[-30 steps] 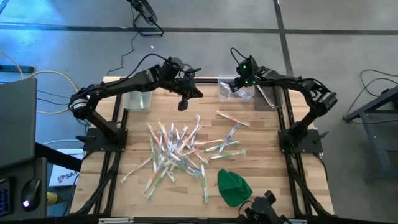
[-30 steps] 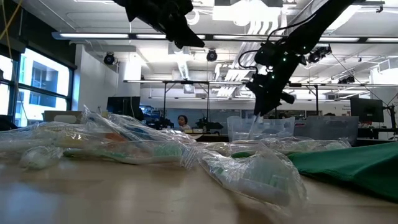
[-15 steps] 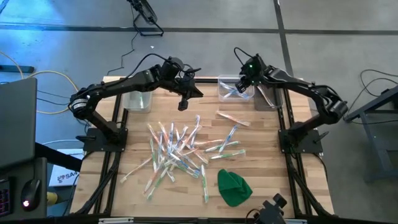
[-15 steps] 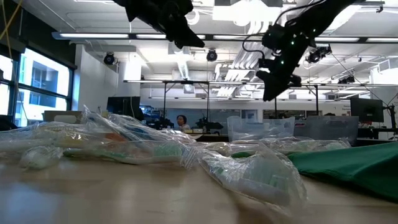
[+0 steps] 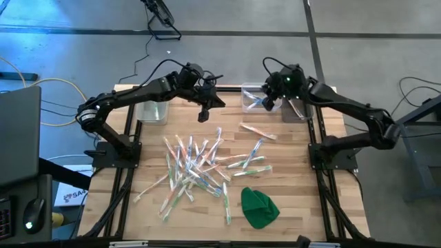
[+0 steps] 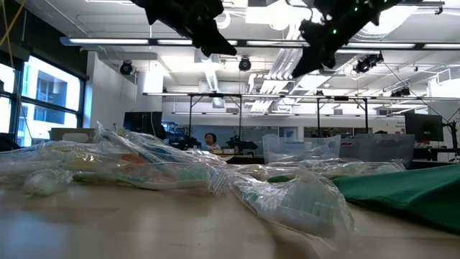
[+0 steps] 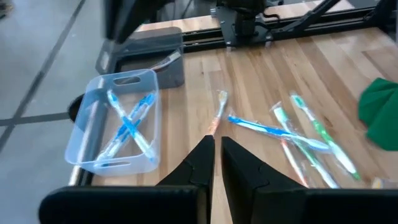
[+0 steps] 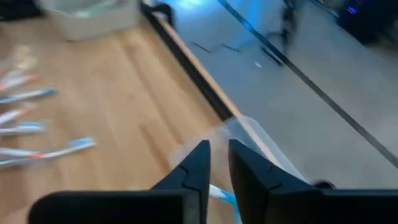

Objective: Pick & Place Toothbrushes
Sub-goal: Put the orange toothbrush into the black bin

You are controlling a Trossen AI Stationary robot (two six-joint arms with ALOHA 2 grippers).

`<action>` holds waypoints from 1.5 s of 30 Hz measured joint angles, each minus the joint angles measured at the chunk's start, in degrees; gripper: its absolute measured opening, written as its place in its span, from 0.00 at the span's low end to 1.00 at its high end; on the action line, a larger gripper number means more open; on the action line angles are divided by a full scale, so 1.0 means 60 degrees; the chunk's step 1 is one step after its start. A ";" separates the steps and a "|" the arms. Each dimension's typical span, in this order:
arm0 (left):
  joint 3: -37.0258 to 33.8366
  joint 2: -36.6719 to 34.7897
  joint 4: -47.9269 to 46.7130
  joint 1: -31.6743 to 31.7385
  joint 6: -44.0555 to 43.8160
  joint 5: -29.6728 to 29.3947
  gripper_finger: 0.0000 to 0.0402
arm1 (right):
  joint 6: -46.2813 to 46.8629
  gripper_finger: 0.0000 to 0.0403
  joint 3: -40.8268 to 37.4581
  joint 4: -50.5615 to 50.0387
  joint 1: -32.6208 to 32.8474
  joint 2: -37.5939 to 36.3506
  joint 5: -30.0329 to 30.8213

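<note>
Many toothbrushes (image 5: 200, 165) lie in a loose heap on the middle of the wooden table; in the low view the toothbrushes (image 6: 165, 169) fill the foreground. Two blue ones (image 7: 127, 121) lie crossed inside a clear bin (image 5: 260, 98) at the far edge. My right gripper (image 5: 269, 102) hovers high over that bin, shut, with nothing between its fingers (image 8: 219, 163). My left gripper (image 5: 203, 114) hangs above the table left of the bin, shut and empty (image 7: 217, 155). In the low view both grippers, left (image 6: 215, 43) and right (image 6: 300, 66), are well above the table.
A grey bin (image 5: 296, 109) stands right of the clear one, and another clear bin (image 5: 151, 110) sits at the far left. A green cloth lump (image 5: 258, 207) lies near the front edge. Single toothbrushes (image 7: 267, 129) lie between heap and bins.
My right gripper has risen from inside the clear bin to well above it, drifting toward the table's right edge and rolling as it went. The heap of toothbrushes has kept still.
</note>
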 joint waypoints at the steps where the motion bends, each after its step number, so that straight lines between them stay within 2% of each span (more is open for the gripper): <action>1: 0.0000 0.0000 0.0033 0.0002 -0.0024 -0.0042 0.05 | -0.0020 0.09 -0.0004 0.0000 0.0072 -0.0114 -0.0075; 4: 0.0000 0.0000 0.0130 0.0002 -0.0229 -0.0066 0.03 | -0.0054 0.02 -0.0001 -0.0181 0.0244 -0.0448 -0.0400; 10: -0.0010 0.0000 -0.0313 0.0002 -0.0289 -0.0073 0.01 | -0.0097 0.01 0.0000 -0.0730 0.0353 -0.0755 -0.1064; 18: -0.1220 -0.0438 -0.0392 0.0002 -0.0823 -0.0376 0.00 | -0.0306 0.01 -0.0004 -0.1372 0.0481 -0.0744 -0.1003; 28: -0.3713 -0.2765 0.0122 -0.0091 -0.2101 -0.0828 0.00 | -0.0314 0.01 -0.0004 -0.1364 0.0648 -0.0744 -0.1030; 33: -0.4646 -0.4148 0.0044 -0.0470 -0.2875 -0.1837 0.00 | -0.0344 0.01 -0.0004 -0.1307 0.0647 -0.0744 -0.1055; 40: -0.5107 -0.5447 -0.0528 -0.1268 -0.4183 -0.3271 0.00 | -0.0348 0.01 -0.0004 -0.1244 0.0640 -0.0741 -0.1054; 45: -0.5100 -0.5893 -0.1107 -0.1742 -0.5301 -0.3646 0.00 | -0.0348 0.01 -0.0004 -0.1148 0.0640 -0.0737 -0.1054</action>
